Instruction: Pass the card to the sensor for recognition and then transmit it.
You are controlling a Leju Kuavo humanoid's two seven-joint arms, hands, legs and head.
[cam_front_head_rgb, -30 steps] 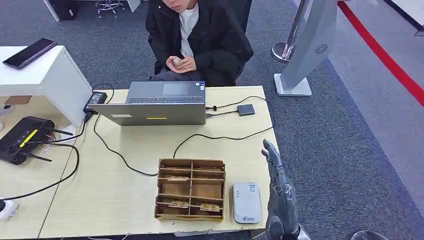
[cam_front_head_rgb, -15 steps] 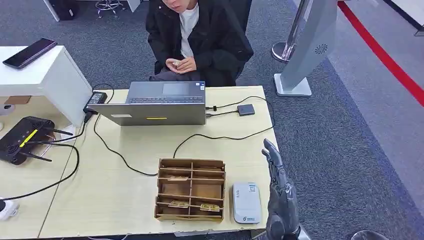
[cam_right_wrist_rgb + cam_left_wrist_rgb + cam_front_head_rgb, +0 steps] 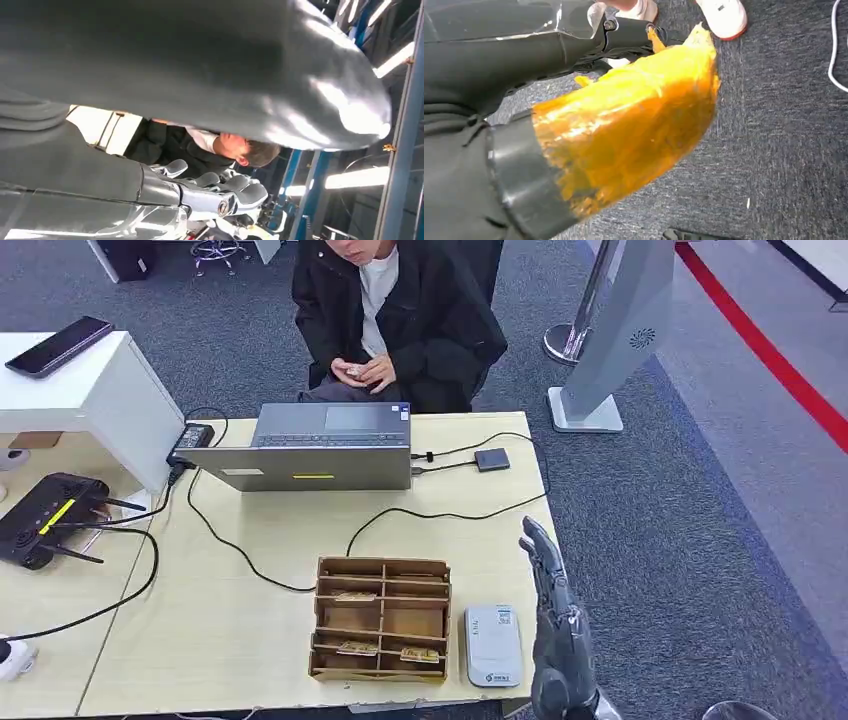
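The right robot hand (image 3: 556,625) stands raised at the near right corner of the counter (image 3: 250,620), fingers (image 3: 538,548) stretched straight and apart, holding nothing. Just to its left lies the white card sensor (image 3: 493,644), flat on the counter and apart from the hand. Left of the sensor sits one brown cardboard organizer (image 3: 380,619); three cards (image 3: 357,647) show in its compartments, one in an upper slot and two in the near row, all well out of the hand's touch. The left robot hand is set wide open. Across the counter stands one grey laptop (image 3: 312,446), with one small dark box (image 3: 491,459) cabled beside it. One seated person (image 3: 395,310) in a black jacket faces the counter, hands together
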